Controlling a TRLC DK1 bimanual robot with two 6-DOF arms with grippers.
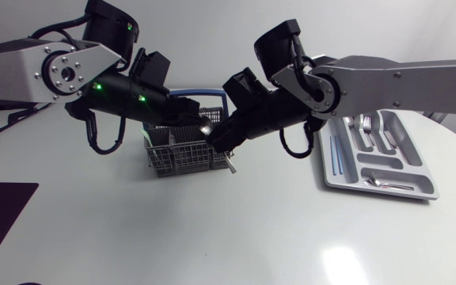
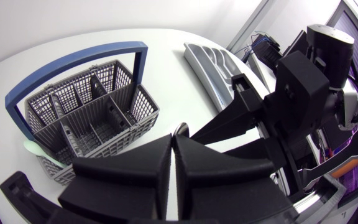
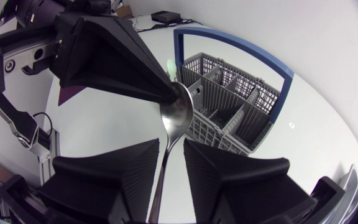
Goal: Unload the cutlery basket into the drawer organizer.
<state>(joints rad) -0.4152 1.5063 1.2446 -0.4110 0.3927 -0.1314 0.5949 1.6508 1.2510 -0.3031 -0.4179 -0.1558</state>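
The spoon [image 3: 176,112] hangs in the air over the right end of the basket [image 1: 180,154], bowl up and handle pointing down toward the desk [image 1: 212,237]. The left claw [image 3: 168,87] pinches the tip of the bowl, its fingers nearly together. The handle runs down between the fingers of the right claw [image 3: 171,152], which stand narrowly apart (a gap shows on at least one side of the handle, so this claw is not gripping it).

The left arm comes in from the left and slopes down and to the right. The right arm reaches in from the right past the organizer [image 1: 370,191] and bends down to the left, so the two claws meet tip to tip.

The grey basket, with its blue handle [image 2: 79,59], stands on the desk just below them. The organizer lies well apart to the right, with some cutlery [image 1: 368,125] in its compartments.
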